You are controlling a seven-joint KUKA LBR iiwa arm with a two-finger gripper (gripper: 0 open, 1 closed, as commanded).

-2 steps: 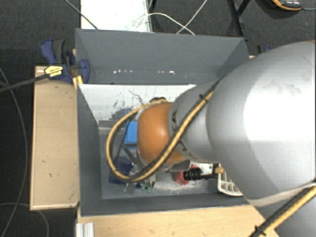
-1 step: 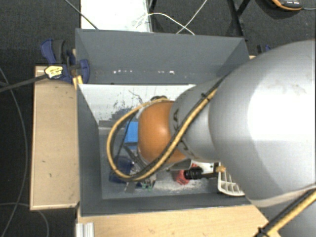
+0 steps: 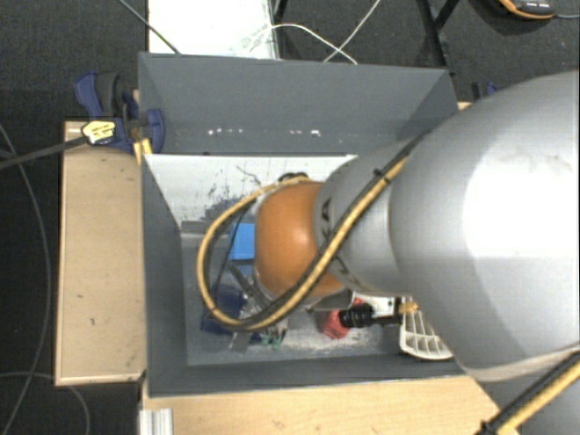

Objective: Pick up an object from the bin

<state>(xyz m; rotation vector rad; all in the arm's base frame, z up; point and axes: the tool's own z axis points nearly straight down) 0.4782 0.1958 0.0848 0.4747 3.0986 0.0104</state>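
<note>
Arm low in the grey bin (image 3: 168,270), orange wrist cover (image 3: 285,243) over the littered floor.
The cover hides the jaws, so whether they are open or shut, or hold anything, cannot be told (a looped cable (image 3: 202,259) rings the cover's left side). A blue block (image 3: 242,241) lies just left of the cover, partly under it. A red-and-black thing (image 3: 337,323) sits just below the cover's right edge, and a white slatted piece (image 3: 419,340) lies further right.

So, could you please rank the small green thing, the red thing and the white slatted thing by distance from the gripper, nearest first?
1. small green thing, beside the gripper, front left.
2. red thing, front middle.
3. white slatted thing, front right corner.
</note>
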